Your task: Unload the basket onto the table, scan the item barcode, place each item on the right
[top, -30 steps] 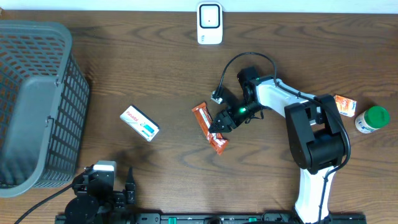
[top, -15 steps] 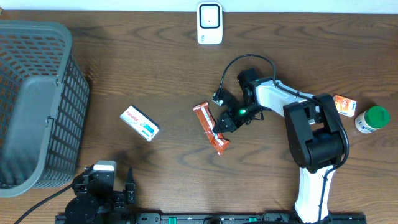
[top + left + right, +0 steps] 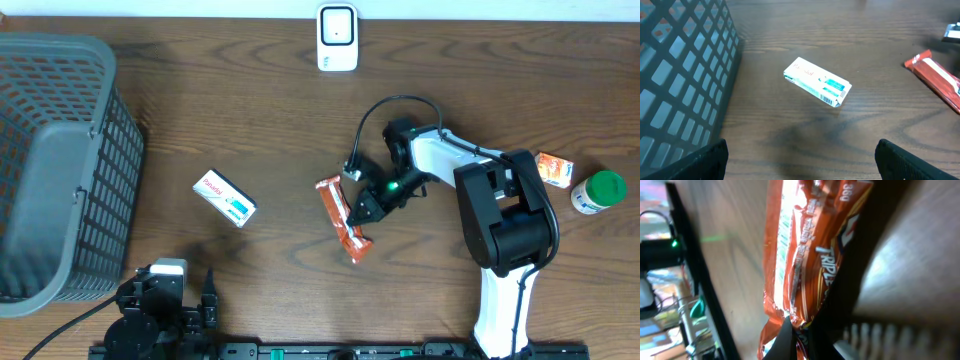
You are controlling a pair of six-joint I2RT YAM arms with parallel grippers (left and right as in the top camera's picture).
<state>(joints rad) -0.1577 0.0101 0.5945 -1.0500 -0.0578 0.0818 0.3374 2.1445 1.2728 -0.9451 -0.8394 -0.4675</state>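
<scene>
An orange snack bar (image 3: 341, 214) in a crinkled wrapper lies mid-table, seen close up as the bar (image 3: 810, 250) in the right wrist view. My right gripper (image 3: 359, 213) is at its right edge, and the right gripper (image 3: 805, 330) is shut on the wrapper's edge. A white scanner (image 3: 337, 38) stands at the table's far edge, well apart from the bar. My left gripper (image 3: 802, 167) hovers open and holds nothing near the front left, its dark fingers (image 3: 695, 160) wide apart. A barcode on the bar shows.
A white and teal box (image 3: 224, 198) lies left of centre, shown as the box (image 3: 817, 82) ahead of the left gripper. A grey mesh basket (image 3: 60, 170) fills the left side. An orange packet (image 3: 554, 168) and a green-lidded bottle (image 3: 598, 191) sit far right.
My right gripper has shut on the snack bar's edge. The bar has shifted slightly right and toward the front. The left arm has not moved.
</scene>
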